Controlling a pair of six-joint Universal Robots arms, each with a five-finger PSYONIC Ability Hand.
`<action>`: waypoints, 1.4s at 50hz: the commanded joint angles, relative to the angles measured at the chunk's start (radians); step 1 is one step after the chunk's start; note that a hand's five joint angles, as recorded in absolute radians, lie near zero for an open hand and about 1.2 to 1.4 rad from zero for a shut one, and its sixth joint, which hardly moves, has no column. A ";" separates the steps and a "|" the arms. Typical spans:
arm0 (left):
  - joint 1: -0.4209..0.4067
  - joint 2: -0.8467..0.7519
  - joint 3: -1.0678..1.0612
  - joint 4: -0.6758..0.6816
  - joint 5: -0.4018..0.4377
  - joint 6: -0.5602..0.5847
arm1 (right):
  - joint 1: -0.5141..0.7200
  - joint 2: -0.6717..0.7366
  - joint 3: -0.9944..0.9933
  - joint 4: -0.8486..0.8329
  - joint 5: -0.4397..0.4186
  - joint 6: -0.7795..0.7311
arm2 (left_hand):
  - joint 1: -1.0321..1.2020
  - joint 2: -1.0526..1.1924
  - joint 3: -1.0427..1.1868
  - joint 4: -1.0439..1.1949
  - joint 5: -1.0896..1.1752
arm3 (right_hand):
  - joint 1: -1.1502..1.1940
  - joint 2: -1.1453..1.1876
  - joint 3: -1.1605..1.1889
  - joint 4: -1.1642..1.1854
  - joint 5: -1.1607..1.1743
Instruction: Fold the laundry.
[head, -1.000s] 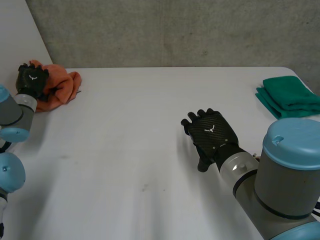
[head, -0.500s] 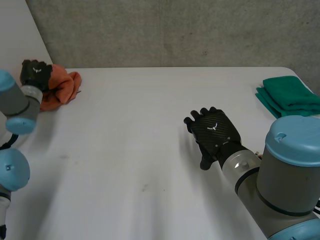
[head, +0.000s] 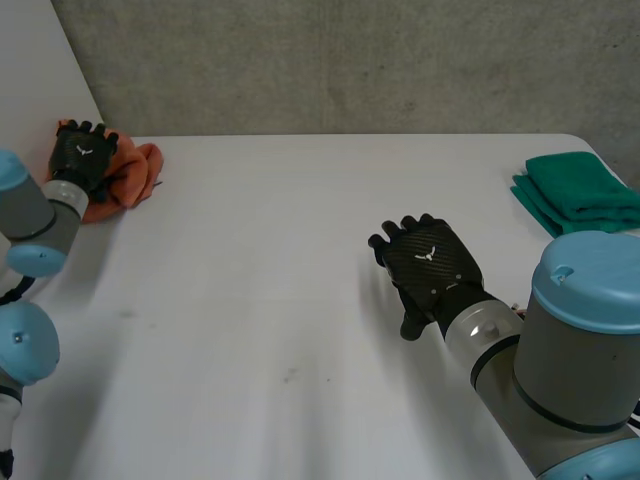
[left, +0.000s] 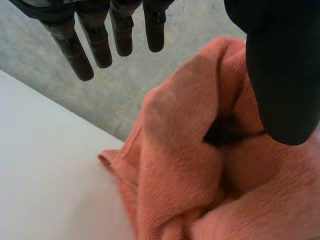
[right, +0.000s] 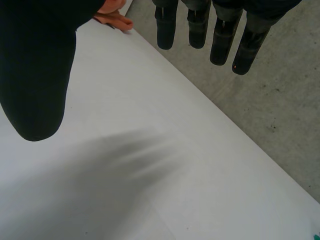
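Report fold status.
Done: folded green cloth stacked at the white table's right edge. In hand: open left hand over the crumpled orange cloth, fingers not gripping. Left: spread and fold it. Right hand hovers open, empty.

Bright, soft, even light across the white table (head: 250, 330)

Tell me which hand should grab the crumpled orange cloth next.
Left. The left hand sits over the orange cloth, fingers open above it; the right hand hovers well away.
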 joint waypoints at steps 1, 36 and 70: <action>0.024 -0.055 -0.014 0.195 0.050 0.029 | -0.015 0.002 -0.006 0.000 0.000 -0.001 | 0.021 0.023 0.016 0.024 0.027 | -0.024 -0.041 -0.037 -0.055 -0.064; -0.062 -0.018 0.067 0.014 0.053 0.072 | -0.040 -0.001 -0.020 0.002 -0.003 -0.001 | 1.163 1.164 1.158 1.166 1.169 | -0.024 -0.041 -0.037 -0.055 -0.064; -0.272 -0.189 1.166 -0.676 -0.009 -0.445 | -0.046 -0.027 -0.004 0.017 -0.006 -0.001 | 1.163 1.164 1.158 1.166 1.169 | -0.024 -0.041 -0.037 -0.055 -0.064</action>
